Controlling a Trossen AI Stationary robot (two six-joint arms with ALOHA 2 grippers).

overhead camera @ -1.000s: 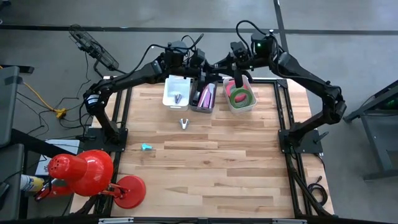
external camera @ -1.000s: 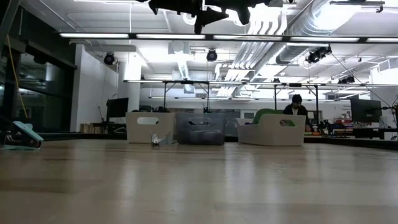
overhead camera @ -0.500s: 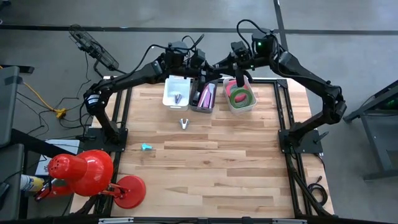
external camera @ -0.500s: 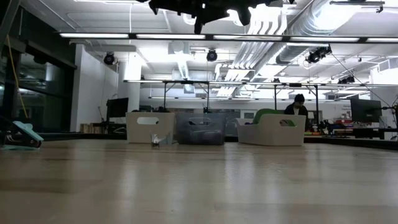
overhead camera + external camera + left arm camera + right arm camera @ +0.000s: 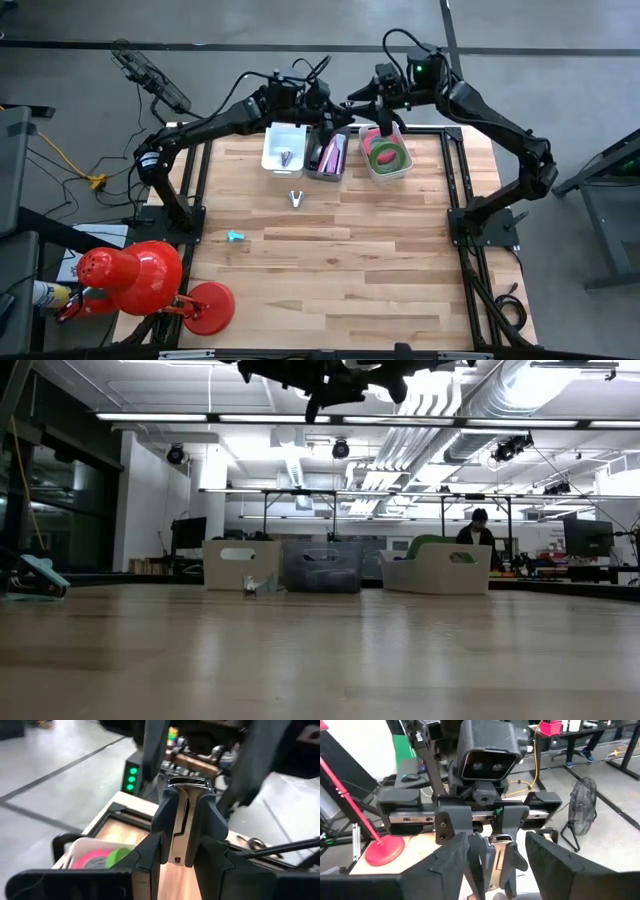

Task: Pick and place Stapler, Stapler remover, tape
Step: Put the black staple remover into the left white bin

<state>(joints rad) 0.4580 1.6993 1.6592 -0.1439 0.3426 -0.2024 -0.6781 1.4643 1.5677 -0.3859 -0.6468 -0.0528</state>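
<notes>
While the two claws meet nose to nose above the back of the desk (image 5: 330,270), the stapler (image 5: 182,820) lies between them with its long axis running from one claw to the other. The left claw (image 5: 181,851) is pressed together on the near end of it, both fingers (image 5: 150,851) tight against its dark sides. The right claw (image 5: 495,865) stands spread around the other end: one finger looks close against the stapler, and the other shows a clear gap. By that, the stapler is in the left arm's keeping, and the right arm looks ready to draw away.

From above, this meeting point hangs over the back rim of the row of three bins, about between the grey bin (image 5: 314,172) and the tape bin (image 5: 368,168), so the grey bin lies just beneath the left claw and slightly toward the front of the desk.

The grey bin holds long pink and purple things that I cannot name for sure. The tape bin holds the green and pink-red tape (image 5: 388,155). The white bin (image 5: 270,160) holds one small dark item. A small metal piece (image 5: 296,198), probably the stapler remover, lies loose on the desk in front of the bins, and a teal item (image 5: 235,236) lies farther out on the left arm's side.
</notes>
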